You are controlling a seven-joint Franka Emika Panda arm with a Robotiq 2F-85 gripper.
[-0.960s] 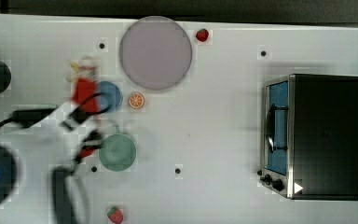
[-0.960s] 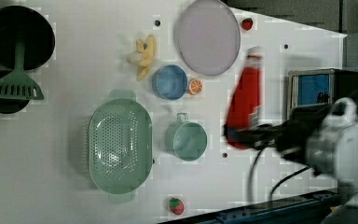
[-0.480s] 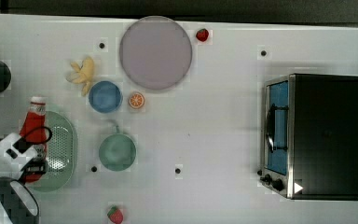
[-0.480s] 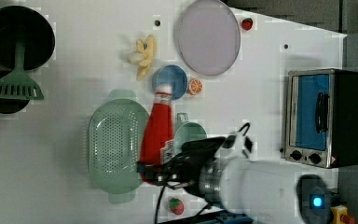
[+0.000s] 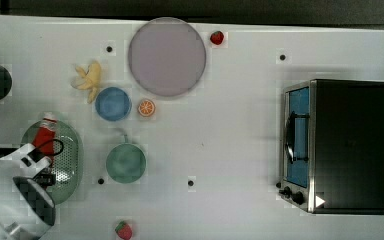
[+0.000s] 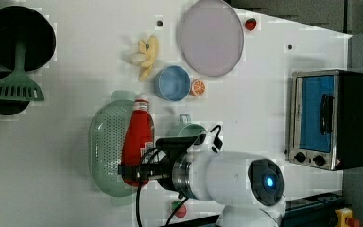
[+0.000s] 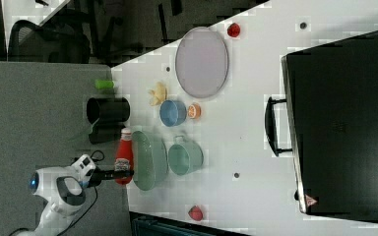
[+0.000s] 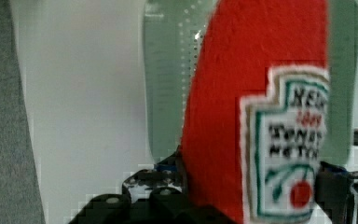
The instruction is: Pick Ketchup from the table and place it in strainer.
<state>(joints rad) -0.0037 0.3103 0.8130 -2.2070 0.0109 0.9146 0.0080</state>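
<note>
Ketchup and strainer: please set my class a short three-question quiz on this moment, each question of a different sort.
1. True or false: in the left view, the Ketchup is over the strainer.
2. Multiple choice: what stands at the top view's right?
A. toaster oven
B. kettle
C. cutting board
3. Short answer: at which end of the Ketchup does the claw sit in the left view?

Key: 1 true; 2 A; 3 the base, the end away from its cap.
</note>
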